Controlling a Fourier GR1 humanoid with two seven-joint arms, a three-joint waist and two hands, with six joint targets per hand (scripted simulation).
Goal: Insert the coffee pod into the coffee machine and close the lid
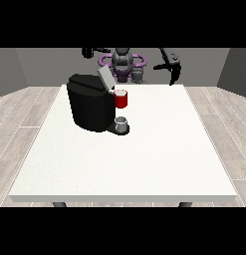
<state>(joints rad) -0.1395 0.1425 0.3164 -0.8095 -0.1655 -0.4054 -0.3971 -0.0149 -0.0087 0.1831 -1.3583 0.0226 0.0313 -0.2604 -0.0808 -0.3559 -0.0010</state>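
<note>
The black coffee machine (89,107) stands on the white table (144,159), left of centre. Its grey lid (105,77) is tilted up and open. At the machine's front is a red pod holder (121,100) with a pale top; I cannot make out a separate coffee pod. A small grey cup (122,123) sits on the base below the holder. The hand at the view's right (172,67) hangs raised above the table's far right edge, fingers curved and pointing down, holding nothing. The hand at the view's left (88,52) is raised behind the machine, away from it.
The robot's torso (122,62) stands behind the table's far edge. White tabletop stretches in front of and to the right of the machine. A wooden floor surrounds the table.
</note>
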